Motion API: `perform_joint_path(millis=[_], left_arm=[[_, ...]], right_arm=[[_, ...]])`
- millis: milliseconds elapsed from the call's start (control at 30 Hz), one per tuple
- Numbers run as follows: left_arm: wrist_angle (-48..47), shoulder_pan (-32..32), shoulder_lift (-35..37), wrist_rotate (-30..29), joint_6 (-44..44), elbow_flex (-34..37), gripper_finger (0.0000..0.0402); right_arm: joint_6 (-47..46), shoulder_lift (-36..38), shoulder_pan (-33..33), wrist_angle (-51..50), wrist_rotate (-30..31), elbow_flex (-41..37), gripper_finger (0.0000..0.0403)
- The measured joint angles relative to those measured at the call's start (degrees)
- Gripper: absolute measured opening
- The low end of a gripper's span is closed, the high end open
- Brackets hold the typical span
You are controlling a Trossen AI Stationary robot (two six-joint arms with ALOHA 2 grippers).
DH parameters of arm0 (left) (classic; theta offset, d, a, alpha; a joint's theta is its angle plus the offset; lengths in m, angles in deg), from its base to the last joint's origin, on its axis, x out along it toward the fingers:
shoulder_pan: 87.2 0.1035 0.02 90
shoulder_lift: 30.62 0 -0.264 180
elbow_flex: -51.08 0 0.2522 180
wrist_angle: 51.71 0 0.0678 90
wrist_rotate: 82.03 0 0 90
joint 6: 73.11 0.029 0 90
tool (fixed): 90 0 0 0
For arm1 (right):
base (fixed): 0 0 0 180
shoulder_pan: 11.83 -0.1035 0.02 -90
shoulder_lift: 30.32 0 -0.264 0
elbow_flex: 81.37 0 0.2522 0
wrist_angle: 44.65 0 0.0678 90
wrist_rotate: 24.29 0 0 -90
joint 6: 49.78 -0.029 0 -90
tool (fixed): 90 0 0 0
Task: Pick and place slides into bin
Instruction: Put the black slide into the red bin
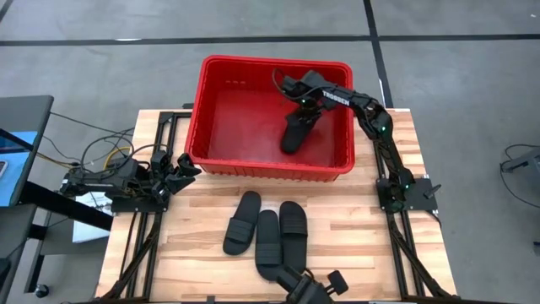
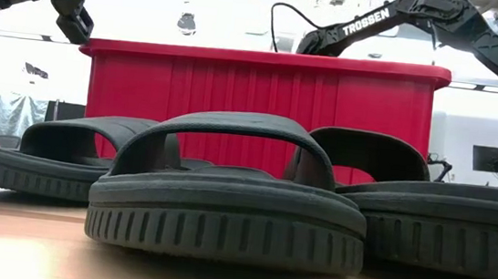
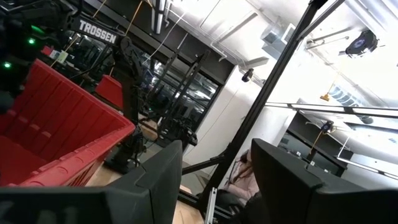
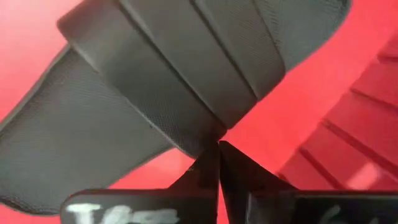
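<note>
- Red plastic bin (image 1: 215, 118) stands at the far end of the table; nothing lies loose on its floor as far as the overhead view shows.
- One sandal (image 1: 297, 131) hangs inside the bin, toward its right wall, from the right gripper (image 1: 305, 103), whose fingers are pressed together on the edge of the ribbed strap (image 4: 205, 68). The sandal looks clear of the bin floor, though the overhead view is too flat to be sure.
- Three more sandals (image 1: 267, 232) wait on the table just in front of the bin, side by side and touching or nearly so, straps up.
- By my reading, the first of four is about to be released; the other three are all still to be picked.
- The left gripper (image 1: 180, 171) idles off the bin's left front corner, fingers spread and empty.
- The table (image 1: 371, 253) is pale butcher-block wood, with black frame rails along both sides.
- Beyond the bin lies a grey concrete floor with dark seams; a desk with cables (image 1: 93, 152) stands left of the table, and the room behind shows bright ceiling lights and a monitor (image 2: 492, 160).
</note>
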Motion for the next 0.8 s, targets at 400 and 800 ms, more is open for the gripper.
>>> perform_joint_path(millis=[400, 800], left_arm=[[-0.04, 0.02, 0.0, -0.33, 0.0, 0.0, 0.0183], [-0.03, 0.02, 0.0, -0.31, 0.0, 0.0, 0.0183]], right_arm=[[9.58, 0.0, -3.17, 6.57, 4.07, 0.55, 0.0], [14.34, 0.0, -5.39, 5.85, 6.03, 12.35, 0.0]])
